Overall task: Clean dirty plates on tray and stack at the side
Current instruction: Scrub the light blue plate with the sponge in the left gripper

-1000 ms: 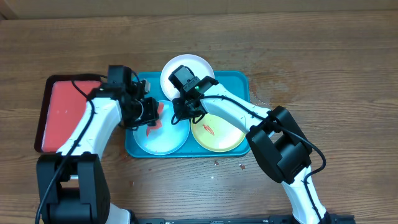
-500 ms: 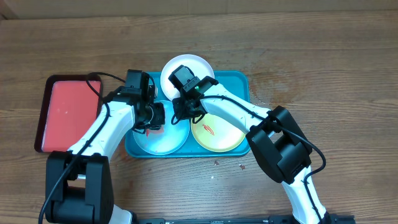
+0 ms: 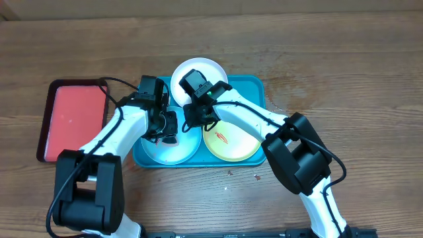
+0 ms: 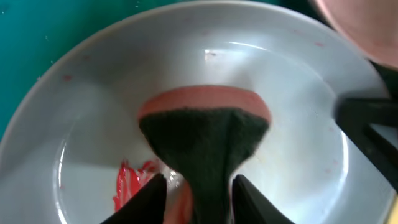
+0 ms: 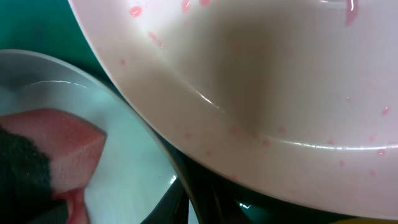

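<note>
On the teal tray (image 3: 254, 86) lie a light blue plate (image 3: 175, 151), a yellow-green plate (image 3: 231, 140) with a red smear, and a white plate (image 3: 213, 70) at the back rim. My left gripper (image 3: 165, 132) is closing around a pink sponge with a dark green scouring face (image 4: 205, 130). The sponge lies on the light blue plate (image 4: 298, 93), beside a red smear (image 4: 134, 180). My right gripper (image 3: 193, 122) is shut on that plate's right rim (image 5: 124, 162). The speckled white plate (image 5: 280, 93) fills the right wrist view above it.
A smaller red tray with a dark rim (image 3: 73, 119) lies left of the teal tray on the wooden table (image 3: 344, 66). A wet or stained patch (image 3: 277, 99) marks the wood just right of the teal tray. Both arms crowd over the tray's middle.
My left gripper has come down to the sponge on the light blue plate. The right arm has not moved.
</note>
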Robot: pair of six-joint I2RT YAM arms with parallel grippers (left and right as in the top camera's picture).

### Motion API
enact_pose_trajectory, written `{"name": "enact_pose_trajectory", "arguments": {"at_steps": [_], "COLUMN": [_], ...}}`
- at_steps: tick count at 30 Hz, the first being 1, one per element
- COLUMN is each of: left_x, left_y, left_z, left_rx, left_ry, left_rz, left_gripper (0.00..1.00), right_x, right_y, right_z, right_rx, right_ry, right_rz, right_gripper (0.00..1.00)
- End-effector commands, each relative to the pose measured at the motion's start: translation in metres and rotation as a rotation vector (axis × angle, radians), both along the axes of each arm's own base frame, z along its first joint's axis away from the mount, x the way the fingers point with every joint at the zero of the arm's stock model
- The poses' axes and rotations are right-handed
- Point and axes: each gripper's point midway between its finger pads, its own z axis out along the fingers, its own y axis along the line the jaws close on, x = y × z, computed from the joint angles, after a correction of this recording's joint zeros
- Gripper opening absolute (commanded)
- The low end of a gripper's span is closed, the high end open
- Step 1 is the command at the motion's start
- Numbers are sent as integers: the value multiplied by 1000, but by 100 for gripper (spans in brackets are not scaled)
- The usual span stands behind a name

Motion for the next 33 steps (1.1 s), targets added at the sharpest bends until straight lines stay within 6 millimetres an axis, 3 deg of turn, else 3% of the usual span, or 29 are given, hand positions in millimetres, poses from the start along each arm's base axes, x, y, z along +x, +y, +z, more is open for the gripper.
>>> {"name": "enact_pose_trajectory", "arguments": {"at_steps": [1, 4, 8, 15, 21, 24, 29, 33], "left_x": [0, 1, 1, -33, -30, -21, 3, 12], "left_y": [3, 2, 2, 8, 57, 65, 53, 18], "left_z": [-4, -4, -3, -9, -6, -3, -2, -4], "left_rx": [27, 27, 27, 51, 316, 363, 289, 86], "left_ry": [2, -2, 2, 136, 102, 59, -35, -43], "left_rz": [2, 2, 3, 11, 162, 185, 195, 162], "left_gripper": [24, 12, 4, 4, 4, 4, 4, 4], "right_x": [2, 2, 2, 2, 2, 2, 1, 1], "right_y": [-1, -1, -1, -1, -1, -1, -2, -2], "right_z": [-3, -3, -3, -3, -3, -3, -3, -3], "right_rx": [-12, -12, -12, -12, -13, -13, -15, -15], "right_ry": [-8, -8, -8, -8, -8, -8, -6, -6], "right_rz": [-9, -9, -9, -9, -9, -9, -9, -9], "right_gripper": [12, 13, 13, 13, 13, 13, 13, 13]}}
